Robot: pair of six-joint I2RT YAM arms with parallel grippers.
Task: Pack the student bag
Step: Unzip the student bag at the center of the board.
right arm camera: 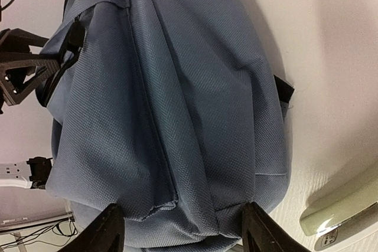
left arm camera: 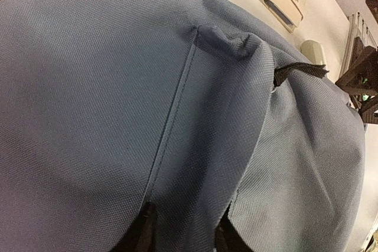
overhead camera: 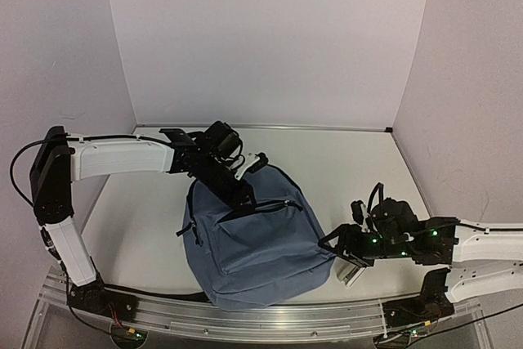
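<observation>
Dusty-blue fabric fills both my wrist views: the student bag (overhead camera: 253, 243) lies flat in the middle of the white surface (overhead camera: 147, 218), front pocket up, its top toward the back wall. My left end effector (left arm camera: 183, 234) is down on the bag's top end, and its two dark fingers (left arm camera: 144, 231) stand close together with a ridge of the blue cloth pinched between them. My right end effector (right arm camera: 184, 231) sits at the bag's near right corner, with its fingers (right arm camera: 109, 231) spread wide on either side of the bag's bottom end (whether they press on the cloth or only straddle it, I cannot tell). A pale plastic object (right arm camera: 339, 210) lies on the surface just beside that corner.
</observation>
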